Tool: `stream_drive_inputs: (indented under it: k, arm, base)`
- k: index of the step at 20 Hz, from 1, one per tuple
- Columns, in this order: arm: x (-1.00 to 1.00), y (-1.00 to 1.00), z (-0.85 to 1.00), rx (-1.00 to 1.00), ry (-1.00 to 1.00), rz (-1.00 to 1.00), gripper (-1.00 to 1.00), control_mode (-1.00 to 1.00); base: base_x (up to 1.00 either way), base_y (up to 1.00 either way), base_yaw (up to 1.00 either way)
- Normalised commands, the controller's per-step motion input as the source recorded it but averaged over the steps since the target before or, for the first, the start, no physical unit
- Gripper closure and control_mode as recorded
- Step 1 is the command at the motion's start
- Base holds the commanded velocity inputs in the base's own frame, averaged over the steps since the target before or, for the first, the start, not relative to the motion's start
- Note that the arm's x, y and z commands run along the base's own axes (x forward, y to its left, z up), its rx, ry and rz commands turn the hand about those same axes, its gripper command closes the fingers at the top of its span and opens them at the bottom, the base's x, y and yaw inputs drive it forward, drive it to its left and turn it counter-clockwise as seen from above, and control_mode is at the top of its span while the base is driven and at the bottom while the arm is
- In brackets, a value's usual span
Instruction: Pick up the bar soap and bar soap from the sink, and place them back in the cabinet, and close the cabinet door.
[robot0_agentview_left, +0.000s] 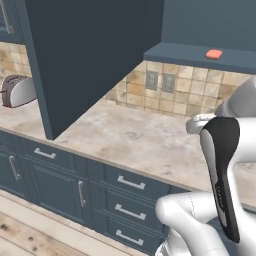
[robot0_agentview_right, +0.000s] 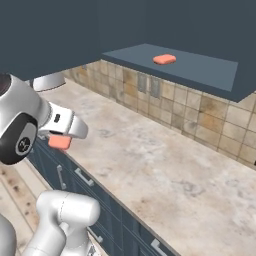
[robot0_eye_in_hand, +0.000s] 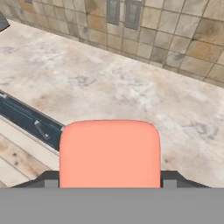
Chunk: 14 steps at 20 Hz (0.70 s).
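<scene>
Blue-grey cabinet door (robot0_agentview_left: 90, 60) hung wide open on the left. Pincer (robot0_agentview_right: 61, 141) was clamped on one bar soap (robot0_eye_in_hand: 109, 153) above the marble table (robot0_agentview_right: 165, 165), while the other bar soap (robot0_agentview_right: 164, 59) sat on the cabinet (robot0_agentview_right: 200, 70) shelf further right.

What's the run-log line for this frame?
gripper: shut on second bar soap | first bar soap: on cabinet shelf | cabinet door: open

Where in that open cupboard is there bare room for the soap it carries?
The cabinet shelf holds one bar soap about midway back; the patch in front of it toward the shelf's front edge is bare, as is the stretch to its right. The tool grips the second bar soap. The open cabinet door crowds the left.
</scene>
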Motion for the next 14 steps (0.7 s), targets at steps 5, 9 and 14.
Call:
stream_drive_inputs:
  k: [5, 9, 14]
  arm:
    - [0.0, -0.02, 0.41, 0.0, -0.1, -0.05, 1.0, -1.0]
    - [0.0, -0.18, 0.35, 0.0, -0.06, -0.09, 1.0, -1.0]
    - [0.0, -0.24, 0.25, 0.0, -0.03, -0.13, 1.0, -1.0]
  base:
    - [0.0, 0.0, 0.0]
    - [0.0, 0.0, 0.0]
    - [0.0, 0.0, 0.0]
